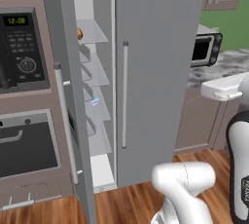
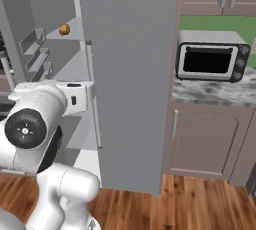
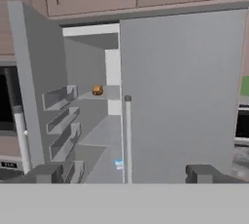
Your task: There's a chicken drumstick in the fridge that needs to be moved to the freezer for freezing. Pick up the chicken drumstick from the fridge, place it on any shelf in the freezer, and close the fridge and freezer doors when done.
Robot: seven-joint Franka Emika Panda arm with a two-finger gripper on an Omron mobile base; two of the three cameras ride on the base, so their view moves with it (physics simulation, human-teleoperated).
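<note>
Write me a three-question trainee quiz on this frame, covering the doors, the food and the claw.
1. True or false: the fridge door is shut while the freezer door stands open.
2. Where does the chicken drumstick sit? A) on the floor B) on an upper freezer shelf C) in the claw
3. Fill in: the claw's jaws are ____.

Key: 1 true. 2 B. 3 open, holding nothing.
</note>
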